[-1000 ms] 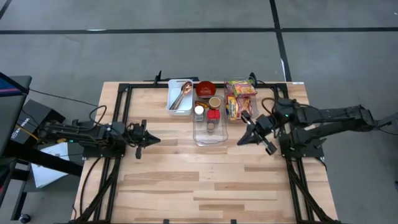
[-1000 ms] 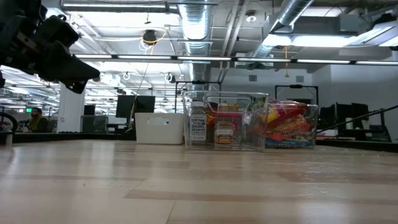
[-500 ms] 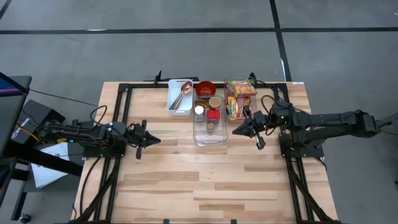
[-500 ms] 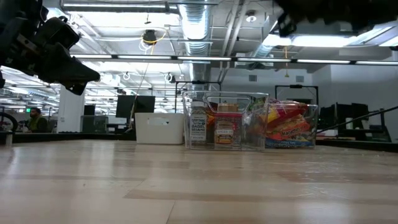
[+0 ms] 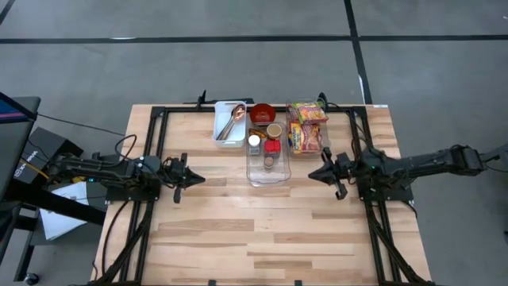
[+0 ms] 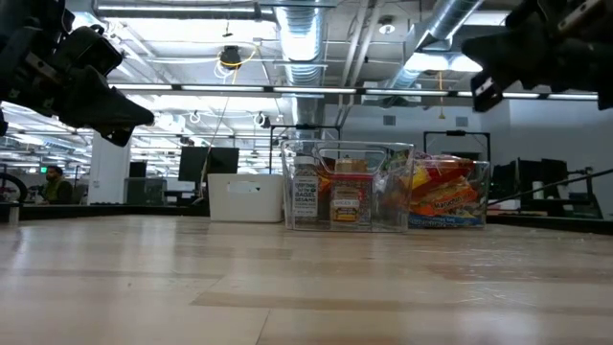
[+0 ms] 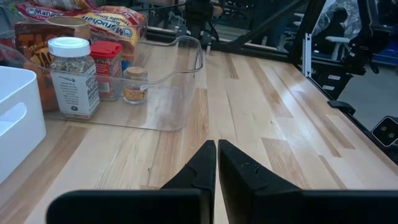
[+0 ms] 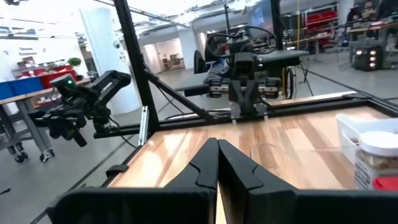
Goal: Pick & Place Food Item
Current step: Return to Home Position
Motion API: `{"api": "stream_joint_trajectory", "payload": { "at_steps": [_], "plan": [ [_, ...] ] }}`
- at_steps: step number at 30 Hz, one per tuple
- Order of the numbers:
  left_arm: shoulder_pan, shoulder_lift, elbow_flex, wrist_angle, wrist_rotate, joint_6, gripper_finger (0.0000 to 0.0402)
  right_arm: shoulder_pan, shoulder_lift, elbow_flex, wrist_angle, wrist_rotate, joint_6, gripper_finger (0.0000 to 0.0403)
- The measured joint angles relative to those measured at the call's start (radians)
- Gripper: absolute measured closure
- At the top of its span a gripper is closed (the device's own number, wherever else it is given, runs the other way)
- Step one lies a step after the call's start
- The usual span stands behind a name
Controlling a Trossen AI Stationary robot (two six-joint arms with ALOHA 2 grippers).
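Both pincers were shut tight and held nothing. My right pincer (image 5: 314,172) hung over the counter (image 5: 262,230), just beside the near end of the right clear bin (image 5: 308,154). The noodle packs (image 5: 306,135) lay inside that bin, bright ones piled together. Next to it sat the middle clear bin (image 5: 267,176) with little jars (image 5: 255,141) in it. Behind that one was a red bowl (image 5: 263,114), and beside the bowl was a white tray (image 5: 217,127) with a spoon (image 5: 232,121) in it. My left pincer (image 5: 198,179) waited well apart on the left side of the counter, pointing toward the bins.
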Motion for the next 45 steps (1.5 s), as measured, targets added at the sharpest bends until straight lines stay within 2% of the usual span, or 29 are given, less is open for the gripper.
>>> {"api": "stream_joint_trajectory", "payload": {
  "at_steps": [10,21,29,35,42,45],
  "plan": [
    [0.0,0.0,0.0,0.0,0.0,0.0,0.0389,0.016,-0.16,-0.075,-0.033,0.019,0.026,0.0403],
    [0.0,0.0,0.0,0.0,0.0,0.0,0.0389,0.014,-0.406,-0.077,-0.293,0.019,0.027,0.0403],
    [0.0,0.0,0.0,0.0,0.0,0.0,0.0389,0.014,-0.636,-0.077,-0.559,0.02,0.027,0.0403],
    [0.0,0.0,0.0,0.0,0.0,0.0,0.0389,0.013,-0.642,-0.077,-0.588,0.043,0.025,0.0403],
    [0.0,0.003,0.0,0.018,0.0,0.0,0.0389,-0.01,-0.642,-0.077,-0.621,0.135,0.017,0.0403],
    [0.0,0.003,0.0,0.018,0.0,0.0,0.0389,-0.025,-0.643,-0.077,-0.622,0.14,0.017,0.0403]
  ]
}}
